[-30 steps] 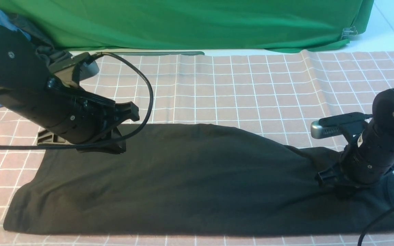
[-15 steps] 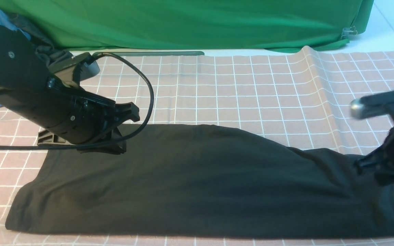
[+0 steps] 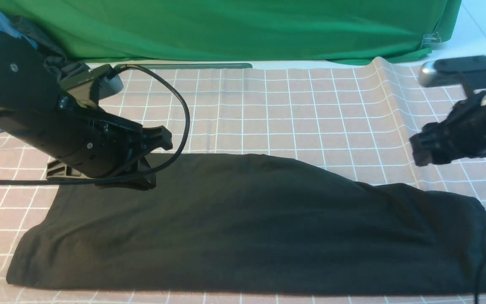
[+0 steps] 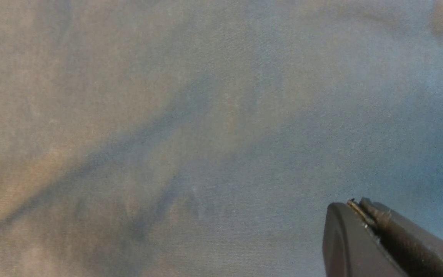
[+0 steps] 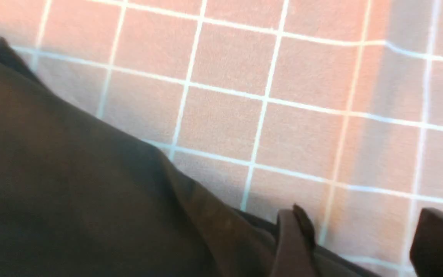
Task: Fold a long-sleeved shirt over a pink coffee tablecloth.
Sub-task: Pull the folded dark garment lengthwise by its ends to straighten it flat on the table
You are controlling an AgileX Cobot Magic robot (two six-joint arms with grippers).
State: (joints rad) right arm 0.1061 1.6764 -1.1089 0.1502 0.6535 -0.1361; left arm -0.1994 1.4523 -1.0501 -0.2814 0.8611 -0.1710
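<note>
Two tools: left tool (image 4: 358, 209) clenched at the far left corner of the black cotton long-sleeved shirt (image 3: 247, 223), which lies on the pink white-gridded tablecloth (image 3: 289, 109); right tool (image 3: 424, 150) released, empty, above the cloth.

The white table (image 3: 475, 38) carries the pink coffee tablecloth (image 3: 293, 109), spread wide, with a green cloth (image 3: 226, 29) along its far edge.
</note>
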